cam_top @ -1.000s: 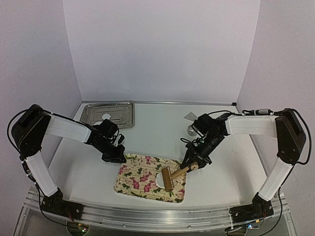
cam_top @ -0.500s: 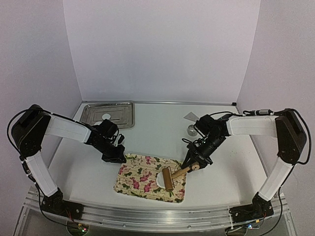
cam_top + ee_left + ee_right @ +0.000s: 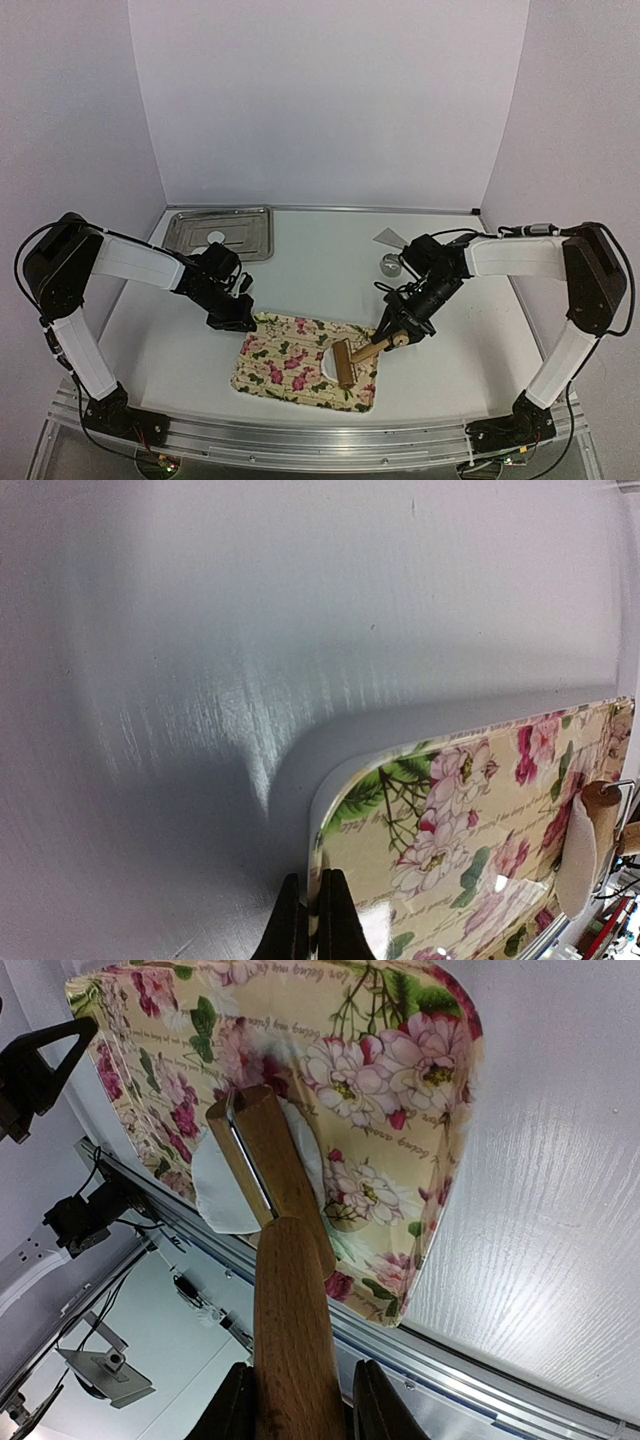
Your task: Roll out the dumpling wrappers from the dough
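From above, rolling looks to be the step in hand: the right gripper (image 3: 392, 336) holds the roller (image 3: 343, 362) by its handle, drum down on a white wrapper (image 3: 325, 363) at the right end of the board (image 3: 275, 372), while the left gripper (image 3: 233, 322) sits at the board's far left corner. Another disc (image 3: 215, 238) lies in the tray (image 3: 180, 238) at the back. The left wrist view shows that gripper's fingers pinched tight on the board's edge, with the roller cut off at the frame's right. The right wrist view shows jaws part-closed around the handle; the drum hides the wrapper's middle, so its evenness is hard to tell. The next move probably calls for steady strokes across the wrapper, board pinned
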You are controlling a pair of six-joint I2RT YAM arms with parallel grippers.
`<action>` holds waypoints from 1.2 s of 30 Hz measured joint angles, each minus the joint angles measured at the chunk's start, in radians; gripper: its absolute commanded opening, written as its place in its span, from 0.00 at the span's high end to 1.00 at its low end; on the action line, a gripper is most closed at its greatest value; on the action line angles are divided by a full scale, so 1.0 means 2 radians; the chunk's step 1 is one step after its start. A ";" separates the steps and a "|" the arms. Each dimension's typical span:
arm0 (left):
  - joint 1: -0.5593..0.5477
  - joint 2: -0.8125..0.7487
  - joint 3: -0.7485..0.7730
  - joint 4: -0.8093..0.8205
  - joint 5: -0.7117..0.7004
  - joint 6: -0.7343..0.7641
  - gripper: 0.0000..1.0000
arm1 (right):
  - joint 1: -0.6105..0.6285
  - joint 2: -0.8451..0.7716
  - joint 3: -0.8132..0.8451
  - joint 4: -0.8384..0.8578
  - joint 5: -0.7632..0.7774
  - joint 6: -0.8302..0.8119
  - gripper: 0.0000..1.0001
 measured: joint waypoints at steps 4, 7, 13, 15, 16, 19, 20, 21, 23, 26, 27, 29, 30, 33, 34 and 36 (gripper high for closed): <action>0.000 0.000 0.000 0.000 0.000 0.000 1.00 | -0.001 -0.001 -0.002 0.000 0.000 0.000 1.00; 0.000 0.000 0.000 0.000 0.001 0.000 1.00 | -0.002 -0.001 -0.004 0.001 0.000 0.000 1.00; 0.001 0.000 0.000 0.001 0.002 0.000 1.00 | -0.004 -0.003 -0.008 0.003 0.000 0.000 1.00; 0.002 0.000 -0.001 0.001 0.003 0.000 1.00 | -0.005 -0.004 -0.009 0.003 0.000 0.000 1.00; 0.002 0.000 -0.001 0.001 0.003 0.000 1.00 | -0.006 -0.004 -0.010 0.004 -0.001 0.000 1.00; 0.002 0.000 -0.001 0.001 0.003 0.000 1.00 | -0.008 -0.006 -0.013 0.005 -0.002 0.000 1.00; 0.002 0.000 -0.001 0.001 0.004 0.000 1.00 | -0.008 -0.007 -0.014 0.005 -0.002 0.000 1.00; 0.002 0.000 -0.001 0.001 0.004 0.000 1.00 | -0.009 -0.007 -0.015 0.005 -0.002 0.000 1.00; 0.002 0.000 -0.001 0.001 0.004 0.000 1.00 | -0.009 -0.007 -0.015 0.005 -0.002 0.000 1.00; 0.002 0.000 -0.001 0.001 0.004 0.000 1.00 | -0.009 -0.007 -0.015 0.005 -0.002 0.000 1.00; 0.002 0.000 -0.001 0.001 0.004 0.000 1.00 | -0.009 -0.007 -0.015 0.005 -0.002 0.000 1.00; 0.002 0.000 -0.001 0.001 0.004 0.000 1.00 | -0.010 -0.007 -0.015 0.005 -0.002 0.000 1.00; 0.002 0.000 -0.001 0.001 0.004 0.000 1.00 | -0.010 -0.007 -0.015 0.005 -0.002 0.000 1.00; 0.002 0.000 -0.001 0.001 0.004 0.000 1.00 | -0.011 -0.008 -0.018 0.006 -0.002 0.000 1.00; 0.002 0.000 -0.001 0.001 0.004 0.000 1.00 | -0.012 -0.009 -0.019 0.006 -0.002 0.000 1.00; 0.002 0.000 -0.001 0.001 0.004 0.000 1.00 | -0.013 -0.011 -0.021 0.007 -0.002 0.000 1.00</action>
